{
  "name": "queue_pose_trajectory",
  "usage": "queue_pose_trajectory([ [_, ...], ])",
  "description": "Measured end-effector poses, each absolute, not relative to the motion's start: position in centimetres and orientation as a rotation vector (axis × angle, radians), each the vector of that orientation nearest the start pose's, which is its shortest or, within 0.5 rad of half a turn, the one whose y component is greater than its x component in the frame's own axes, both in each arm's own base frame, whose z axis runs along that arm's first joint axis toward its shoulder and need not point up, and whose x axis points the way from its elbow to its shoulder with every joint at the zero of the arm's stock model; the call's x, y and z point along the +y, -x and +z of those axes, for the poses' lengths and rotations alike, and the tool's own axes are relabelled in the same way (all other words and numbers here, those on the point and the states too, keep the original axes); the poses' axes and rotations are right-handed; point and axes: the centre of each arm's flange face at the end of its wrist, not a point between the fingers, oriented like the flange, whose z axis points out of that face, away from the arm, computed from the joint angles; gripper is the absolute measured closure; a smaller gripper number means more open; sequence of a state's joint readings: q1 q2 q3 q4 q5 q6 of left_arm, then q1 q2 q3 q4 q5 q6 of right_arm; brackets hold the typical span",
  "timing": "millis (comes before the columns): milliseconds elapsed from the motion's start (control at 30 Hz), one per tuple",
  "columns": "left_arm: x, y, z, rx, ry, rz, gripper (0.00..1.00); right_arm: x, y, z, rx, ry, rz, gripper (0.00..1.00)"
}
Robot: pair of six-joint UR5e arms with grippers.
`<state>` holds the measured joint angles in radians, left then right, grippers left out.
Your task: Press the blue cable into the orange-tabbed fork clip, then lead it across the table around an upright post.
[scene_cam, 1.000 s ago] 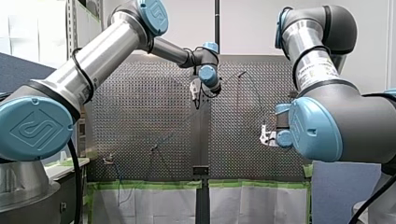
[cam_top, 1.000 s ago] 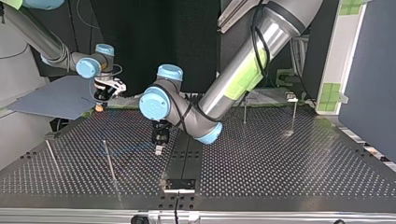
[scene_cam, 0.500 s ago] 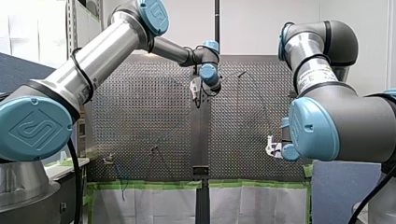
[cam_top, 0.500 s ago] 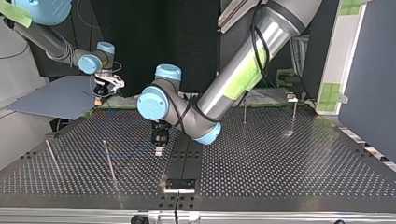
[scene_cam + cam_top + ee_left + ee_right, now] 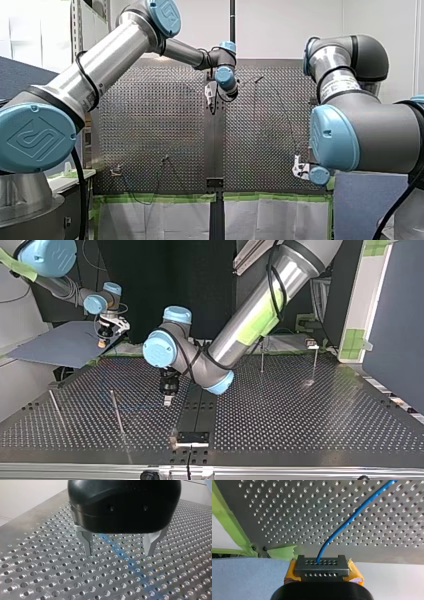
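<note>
The blue cable (image 5: 352, 517) runs over the perforated table (image 5: 287, 517) and ends between the yellow pads of my right gripper (image 5: 322, 567), which is shut on it. In the top view my right gripper (image 5: 102, 342) hangs beyond the table's far left edge, over a blue-grey sheet (image 5: 55, 345). My left gripper (image 5: 120, 552) stands open just above the plate, its metal fingers (image 5: 87, 542) either side of the blurred cable (image 5: 117, 547). It is near the table's middle (image 5: 167, 399). A small clip (image 5: 117, 172) sits at the front view's lower left; its colour is too small to tell.
Thin upright posts stand at the top view's left (image 5: 56, 407) (image 5: 117, 412) and at its far right (image 5: 261, 357) (image 5: 314, 362). A dark centre strip (image 5: 197, 410) divides the plate. Green tape (image 5: 229, 527) lines the table's edge.
My right gripper has moved with the cable down the front view, still out past the table's edge. My left gripper has stayed open and shifted only slightly.
</note>
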<state>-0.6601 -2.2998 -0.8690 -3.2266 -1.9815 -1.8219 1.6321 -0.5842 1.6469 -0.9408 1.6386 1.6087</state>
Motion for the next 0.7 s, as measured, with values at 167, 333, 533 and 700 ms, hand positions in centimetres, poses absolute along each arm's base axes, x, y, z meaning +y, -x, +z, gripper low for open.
queue_pose_trajectory([
  [167, -53.6, -53.7, 35.9, 1.692, -0.031, -0.328, 0.0, -62.3, -16.0, -7.3, -1.326, -1.28, 1.168, 1.0],
  [333, -53.6, -53.5, 35.8, 1.701, -0.032, -0.32, 0.0, -62.3, -15.6, -9.4, -1.34, -1.29, 1.159, 1.0],
  [533, -53.8, -53.2, 35.8, 1.705, -0.035, -0.319, 0.0, -62.2, -15.1, -12.1, -1.363, -1.306, 1.142, 1.0],
  [700, -53.8, -53.1, 35.7, 1.706, -0.034, -0.318, 0.0, -62.4, -14.6, -12.9, -1.368, -1.301, 1.137, 1.0],
])
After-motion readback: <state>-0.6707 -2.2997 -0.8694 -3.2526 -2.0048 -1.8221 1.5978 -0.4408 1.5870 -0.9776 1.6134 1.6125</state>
